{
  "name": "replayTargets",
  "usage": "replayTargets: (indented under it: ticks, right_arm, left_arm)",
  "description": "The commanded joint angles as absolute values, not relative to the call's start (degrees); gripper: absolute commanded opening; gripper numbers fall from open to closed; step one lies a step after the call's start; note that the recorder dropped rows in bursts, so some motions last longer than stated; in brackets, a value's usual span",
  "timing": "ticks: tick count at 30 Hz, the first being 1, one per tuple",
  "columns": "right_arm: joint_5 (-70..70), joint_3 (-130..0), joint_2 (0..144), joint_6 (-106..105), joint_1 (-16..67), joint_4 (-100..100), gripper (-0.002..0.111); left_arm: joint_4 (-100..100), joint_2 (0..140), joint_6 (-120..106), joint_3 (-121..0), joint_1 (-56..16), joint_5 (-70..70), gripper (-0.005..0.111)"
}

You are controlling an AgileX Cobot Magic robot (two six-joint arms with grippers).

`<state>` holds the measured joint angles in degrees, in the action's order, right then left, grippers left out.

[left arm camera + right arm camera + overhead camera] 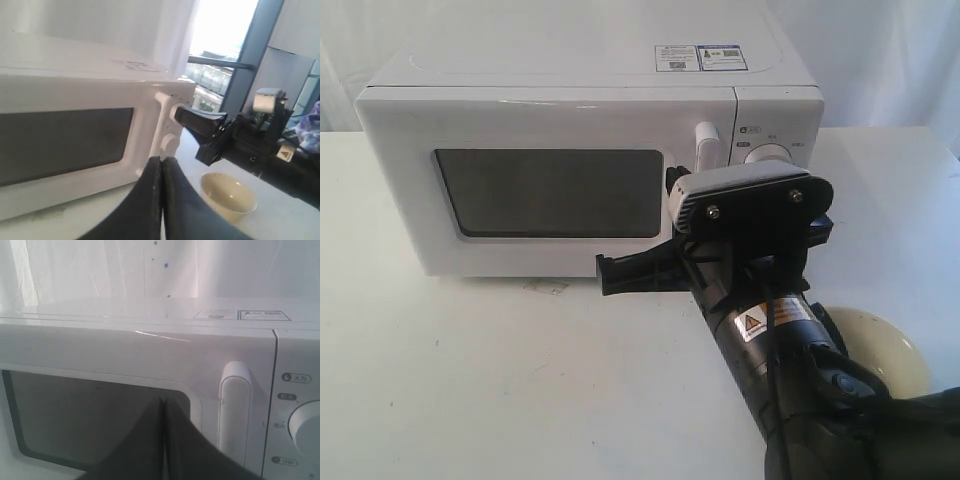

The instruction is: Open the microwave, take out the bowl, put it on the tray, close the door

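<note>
The white microwave (570,100) stands at the back with its door (545,190) shut. In the right wrist view my right gripper (162,402) is shut and empty, its tips in front of the dark window's (95,415) corner, beside the bar handle (235,410). The left wrist view shows that gripper (182,116) reaching up to the handle (165,107); whether it touches is unclear. The cream bowl (885,350) sits outside the microwave on the white surface, partly behind the right arm. My left gripper (161,160) is shut and empty, raised in front of the microwave, pointing roughly level.
The right arm (770,330) and its wrist camera (750,195) cover the knob panel's lower part; one knob (770,155) shows above. No tray is in view. The white table (470,380) spreads out in front of the microwave.
</note>
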<state>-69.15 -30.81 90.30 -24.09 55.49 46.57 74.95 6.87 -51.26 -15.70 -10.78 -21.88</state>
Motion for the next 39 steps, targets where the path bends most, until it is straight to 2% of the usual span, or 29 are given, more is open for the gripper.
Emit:
replayTargets:
  ticks: [1,7,10,13,22,39]
  right_arm:
    - [-69.67,-30.58,89.83,-24.65,55.62,46.64,0.0]
    - [-69.67,-30.58,89.83,-24.65,55.62,46.64,0.0]
    - [-69.67,-30.58,89.83,-24.65,55.62,46.64,0.0]
    - [-69.67,-30.58,89.83,-24.65,55.62,46.64,0.0]
    - [-69.67,-30.58,89.83,-24.66,55.62,46.52,0.0]
    - [-69.67,-30.58,89.83,-24.66,55.62,46.52,0.0]
  left_arm:
    - [53.73,3.87,-29.15,-15.43,-8.18,-21.95,0.0]
    - [20.29,0.0,3.11,-15.43,-5.48,-23.63,0.0]
    - [13.12,0.0,9.44,-14.79,-5.18,-24.03,0.0]
    - [9.91,0.0,10.28,-13.42,-5.18,-22.46,0.0]
    - [1.45,0.0,11.15,-1.84,-5.18,-4.93,0.0]
    - [-3.69,0.0,14.44,0.0,-5.18,-14.55,0.0]
